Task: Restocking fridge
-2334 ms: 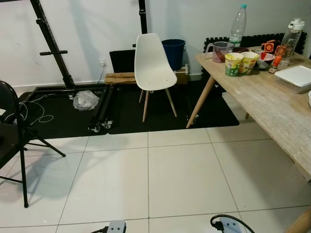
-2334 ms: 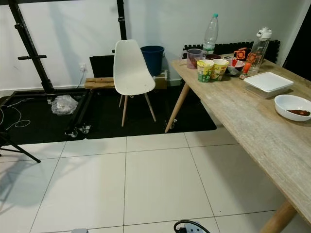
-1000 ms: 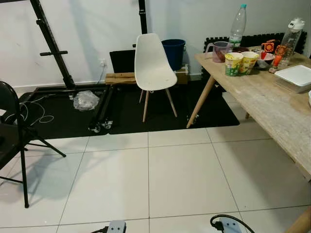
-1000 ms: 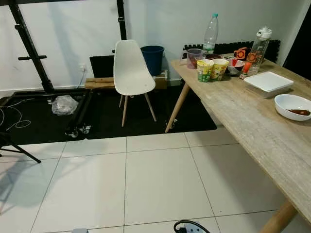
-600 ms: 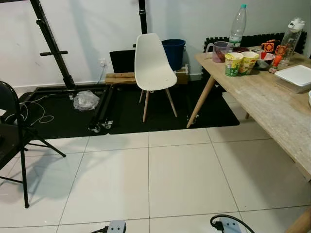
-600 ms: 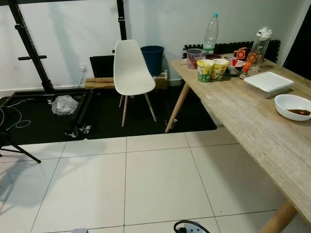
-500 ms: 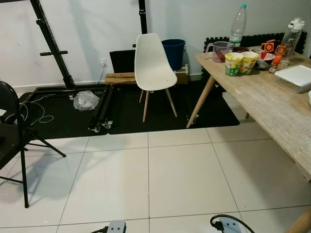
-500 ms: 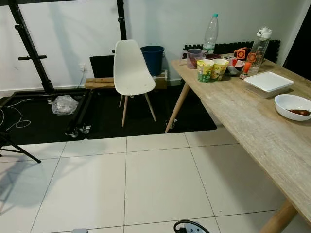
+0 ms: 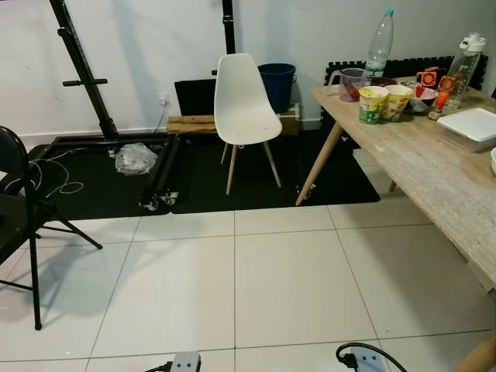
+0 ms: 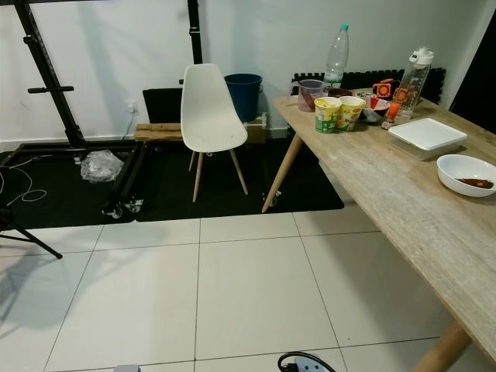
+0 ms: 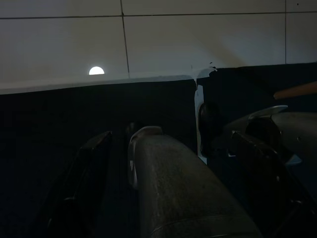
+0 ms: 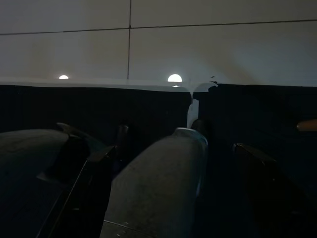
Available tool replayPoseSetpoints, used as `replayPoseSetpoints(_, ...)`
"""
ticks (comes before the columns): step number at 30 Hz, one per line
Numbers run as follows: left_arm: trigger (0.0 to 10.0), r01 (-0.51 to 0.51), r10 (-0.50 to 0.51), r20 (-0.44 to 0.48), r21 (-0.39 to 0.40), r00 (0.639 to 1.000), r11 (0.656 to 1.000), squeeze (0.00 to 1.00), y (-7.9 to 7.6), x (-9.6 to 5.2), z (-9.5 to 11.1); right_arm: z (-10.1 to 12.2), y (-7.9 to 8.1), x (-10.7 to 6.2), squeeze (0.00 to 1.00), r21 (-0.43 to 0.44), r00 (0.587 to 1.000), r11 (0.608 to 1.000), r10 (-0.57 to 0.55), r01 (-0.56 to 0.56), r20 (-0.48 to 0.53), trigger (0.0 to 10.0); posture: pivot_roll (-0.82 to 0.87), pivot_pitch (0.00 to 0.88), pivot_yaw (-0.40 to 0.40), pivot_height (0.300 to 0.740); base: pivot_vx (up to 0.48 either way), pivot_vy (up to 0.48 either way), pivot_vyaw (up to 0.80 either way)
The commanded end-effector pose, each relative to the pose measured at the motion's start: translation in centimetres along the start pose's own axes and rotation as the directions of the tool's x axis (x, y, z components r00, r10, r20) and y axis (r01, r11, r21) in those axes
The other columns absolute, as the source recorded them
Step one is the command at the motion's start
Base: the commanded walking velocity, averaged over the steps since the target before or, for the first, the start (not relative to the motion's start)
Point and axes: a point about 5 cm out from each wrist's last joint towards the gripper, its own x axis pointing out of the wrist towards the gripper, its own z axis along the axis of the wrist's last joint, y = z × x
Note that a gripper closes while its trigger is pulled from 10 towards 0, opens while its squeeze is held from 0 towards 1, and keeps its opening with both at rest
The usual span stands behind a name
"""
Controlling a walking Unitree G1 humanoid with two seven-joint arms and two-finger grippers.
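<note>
- Hanging low at the robot's side, the left gripper (image 11: 171, 136) points down at the pale tiled floor (image 10: 248, 287); in its dim wrist view the 2 black fingers (image 11: 89, 168) stand well apart with nothing between them.
- The right gripper (image 12: 173, 148) hangs the same way on the other side, its 2 fingers (image 12: 257, 168) also spread and holding nothing.
- The long light wooden table (image 10: 403, 194) runs along the robot's right, and the food and drink things sit on it.
- At the table's far end stands a tall clear plastic bottle with a green cap (image 10: 335, 54), with a clear measuring jug (image 10: 310, 93) just beside it.
- 2 yellow-green paper cups (image 10: 328, 114) stand upright side by side in front of the jug.
- A clear sports bottle with a white lid (image 10: 415, 74) stands further right, near small red and orange items too small to tell.
- A white rectangular lidded container (image 10: 428, 133) lies nearer along the table, and a white round bowl (image 10: 465, 172) with something dark in it lies nearer again.
- A white moulded chair on wooden legs (image 10: 208, 108) stands on a black floor mat (image 10: 225, 186), with a blue bucket (image 10: 243, 91) behind it by the wall.
- A black metal rack frame (image 9: 77, 70) rises on the left, with a crumpled clear plastic bag (image 10: 101, 165) at its base.
- A black folding chair (image 9: 15, 225) stands at the far left.
</note>
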Motion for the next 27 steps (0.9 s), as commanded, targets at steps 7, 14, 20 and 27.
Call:
replayPoseSetpoints(7,10.0,0.000,0.000,-0.008,-0.015,1.000,1.000,0.00,-0.41,0.02,-0.54,0.50,-0.15,0.02,0.00,-0.018,1.000,1.000,-0.002,0.002,0.012,10.0,-0.04,0.000,-0.015,0.740,0.000,0.000,0.00)
replayPoseSetpoints(14,10.0,0.004,-0.004,-0.011,-0.013,1.000,1.000,0.00,-0.40,-0.01,-0.61,0.45,-0.12,0.03,0.00,-0.014,1.000,1.000,-0.004,0.004,0.012,10.0,-0.04,0.000,-0.009,0.740,0.000,0.000,0.00)
replayPoseSetpoints(20,10.0,0.003,-0.003,-0.009,-0.013,1.000,1.000,0.00,-0.40,0.02,-0.50,0.52,-0.09,0.05,0.00,-0.012,1.000,1.000,-0.004,0.004,0.013,10.0,-0.04,0.000,-0.009,0.740,0.000,0.000,0.00)
replayPoseSetpoints(27,10.0,0.003,-0.003,-0.011,-0.006,1.000,1.000,0.00,-0.38,0.02,-0.50,0.52,-0.06,0.05,0.00,-0.008,1.000,1.000,-0.003,0.003,0.015,10.0,-0.04,0.000,-0.009,0.740,0.000,0.000,0.00)
